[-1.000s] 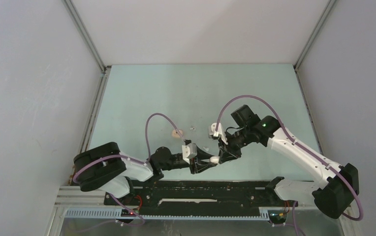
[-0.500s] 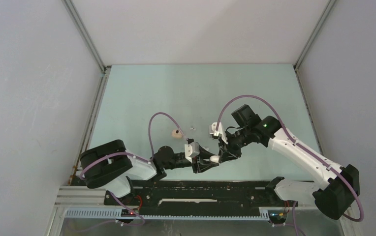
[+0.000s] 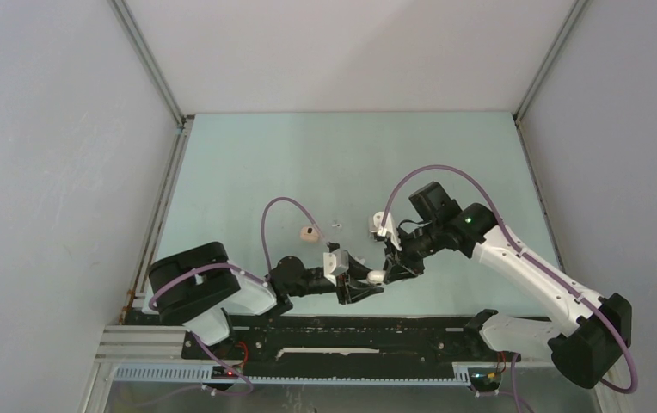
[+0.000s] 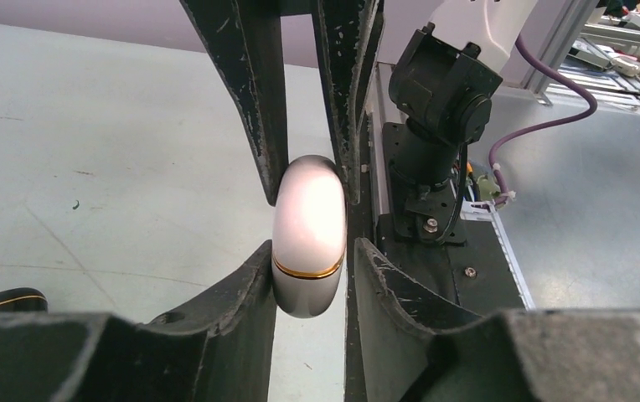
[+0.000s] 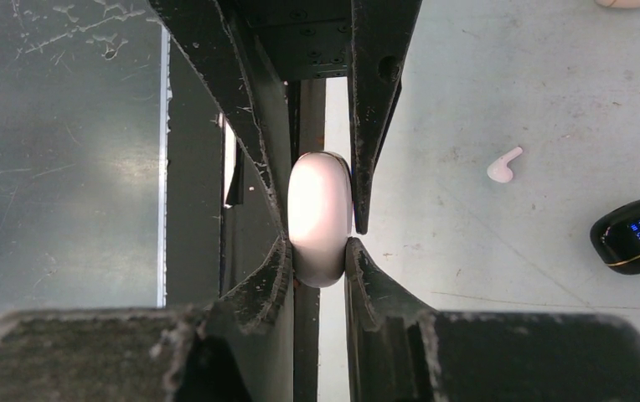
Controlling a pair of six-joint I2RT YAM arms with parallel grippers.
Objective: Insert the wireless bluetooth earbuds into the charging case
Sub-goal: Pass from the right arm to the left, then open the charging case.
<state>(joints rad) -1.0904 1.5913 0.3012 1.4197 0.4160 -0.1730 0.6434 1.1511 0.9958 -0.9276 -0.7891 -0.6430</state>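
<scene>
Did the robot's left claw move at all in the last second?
Yes, slightly. The left gripper, still open around the white case held by the right gripper, has shifted right, away from the small beige object.

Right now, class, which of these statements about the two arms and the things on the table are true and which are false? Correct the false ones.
1. The left gripper and the right gripper both clamp the white case. False: only the right gripper does; the left is still open around it.
2. The white case is open. False: it is shut, its gold seam closed.
3. A black case lies on the table. True.
4. Every earbud is stowed. False: a white earbud lies loose on the table.
</scene>
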